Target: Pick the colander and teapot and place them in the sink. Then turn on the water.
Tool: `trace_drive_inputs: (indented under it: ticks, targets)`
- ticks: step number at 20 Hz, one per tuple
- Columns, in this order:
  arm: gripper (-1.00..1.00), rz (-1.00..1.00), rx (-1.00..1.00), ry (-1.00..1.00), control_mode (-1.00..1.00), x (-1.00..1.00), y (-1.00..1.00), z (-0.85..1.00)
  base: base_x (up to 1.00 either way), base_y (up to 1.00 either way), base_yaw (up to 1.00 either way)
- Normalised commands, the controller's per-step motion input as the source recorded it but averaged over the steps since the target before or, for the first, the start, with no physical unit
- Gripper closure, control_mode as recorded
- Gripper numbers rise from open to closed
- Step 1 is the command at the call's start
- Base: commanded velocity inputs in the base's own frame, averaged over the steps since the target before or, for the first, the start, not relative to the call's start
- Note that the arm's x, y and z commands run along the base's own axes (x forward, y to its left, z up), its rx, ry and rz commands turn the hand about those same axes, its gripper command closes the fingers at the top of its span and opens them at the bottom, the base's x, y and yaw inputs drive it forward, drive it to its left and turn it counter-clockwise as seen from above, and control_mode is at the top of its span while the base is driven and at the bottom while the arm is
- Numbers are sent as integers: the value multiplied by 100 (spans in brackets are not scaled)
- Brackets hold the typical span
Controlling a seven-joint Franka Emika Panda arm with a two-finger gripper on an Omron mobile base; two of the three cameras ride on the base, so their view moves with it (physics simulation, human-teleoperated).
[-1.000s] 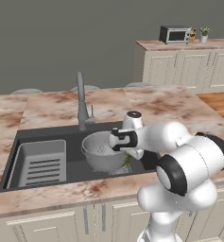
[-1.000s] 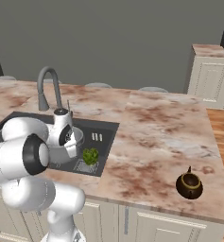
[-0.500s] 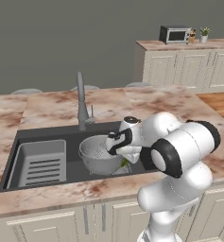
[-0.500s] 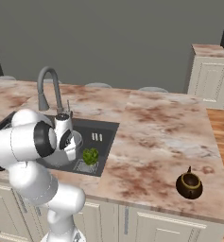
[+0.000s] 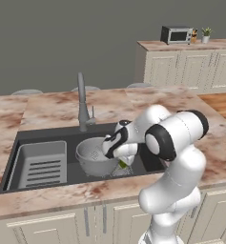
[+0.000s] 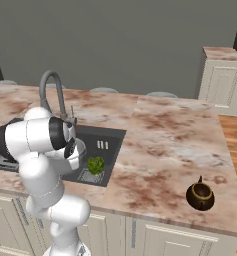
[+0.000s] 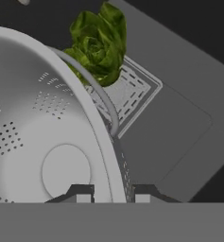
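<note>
The colander (image 5: 96, 156) sits low inside the sink (image 5: 155, 159), its rim pinched between the two fingers of the hand (image 7: 112, 193), one finger inside the bowl and one outside (a narrow grip on the wall). A green leafy bunch (image 7: 97, 42) lies just beside it by the drain grate (image 7: 124, 96). A grey ribbed tray (image 5: 40, 164) lies at the sink's far end. The teapot (image 6: 200, 195) stands well apart on the marble desk (image 6: 160, 145).

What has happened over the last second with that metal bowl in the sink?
The gripper, clamped on the colander rim, has carried it lower into the sink and toward the ribbed tray. The teapot stays on the counter, the leafy bunch in the basin.
</note>
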Motion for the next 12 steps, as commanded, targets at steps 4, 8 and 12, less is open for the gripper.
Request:
trace_drive_inputs:
  ticks: [4, 8, 12]
  targets:
    - [100, 0, 0, 0, -100, 20, 13, -21, 0, 0, 0]
    - [100, 0, 0, 0, -100, 16, 3, -26, 0, 0, 0]
    - [100, 0, 0, 2, -100, 19, 1, -23, 0, 0, 0]
